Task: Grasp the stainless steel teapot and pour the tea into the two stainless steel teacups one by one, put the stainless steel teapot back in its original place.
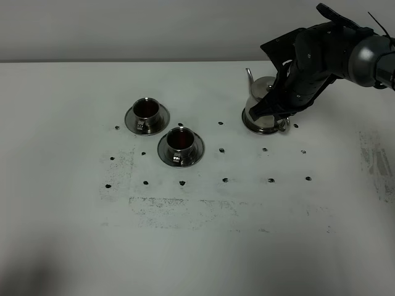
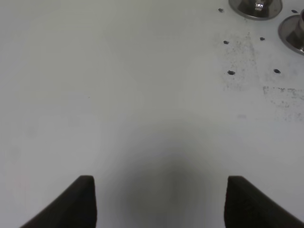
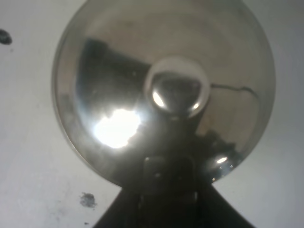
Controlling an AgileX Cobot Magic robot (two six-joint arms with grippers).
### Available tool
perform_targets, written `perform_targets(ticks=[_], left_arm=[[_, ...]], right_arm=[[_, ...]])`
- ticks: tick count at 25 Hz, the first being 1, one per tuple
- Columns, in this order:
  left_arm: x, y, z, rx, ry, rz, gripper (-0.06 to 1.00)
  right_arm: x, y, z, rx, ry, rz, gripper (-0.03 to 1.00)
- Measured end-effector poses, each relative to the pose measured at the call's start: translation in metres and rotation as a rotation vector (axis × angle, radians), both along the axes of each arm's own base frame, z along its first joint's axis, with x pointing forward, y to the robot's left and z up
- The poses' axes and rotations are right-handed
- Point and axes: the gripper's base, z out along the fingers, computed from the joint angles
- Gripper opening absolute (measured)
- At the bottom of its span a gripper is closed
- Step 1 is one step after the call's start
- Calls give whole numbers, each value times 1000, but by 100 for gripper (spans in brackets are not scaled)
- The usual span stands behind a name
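Observation:
The stainless steel teapot (image 1: 259, 106) stands upright at the right of the table, spout pointing to the far side. A shiny rim runs around its base. My right gripper (image 1: 272, 102) comes down from the right and is shut on the teapot's handle side. In the right wrist view the teapot (image 3: 164, 90) fills the frame from above, lid knob in the middle. The two stainless steel teacups (image 1: 147, 110) (image 1: 180, 140) sit on their saucers left of centre, both holding dark tea (image 1: 181, 139). My left gripper (image 2: 161, 204) hovers open over bare table.
Small black marks dot the white table (image 1: 203, 240) in rows between the cups and the teapot. A scuffed grey patch lies nearer the front. The cups' saucers (image 2: 256, 7) (image 2: 293, 32) show at one corner of the left wrist view.

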Motion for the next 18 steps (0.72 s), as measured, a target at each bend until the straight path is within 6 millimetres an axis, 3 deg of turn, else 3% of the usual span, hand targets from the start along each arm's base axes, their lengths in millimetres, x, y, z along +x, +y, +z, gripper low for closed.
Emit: perform_targets(ticks=[4,11,14,18], left_arm=[[0,0,0,0,0,0,56],[0,0,0,0,0,0,56],[0,0,0,0,0,0,56],[0,0,0,0,0,0,56]], right_arm=[[0,0,0,-1,0,4,23],[0,0,2,-1,-3,4,46],[-1,0,13,6,-24,3,50],[-8,-2,41,17,-65,1,50]])
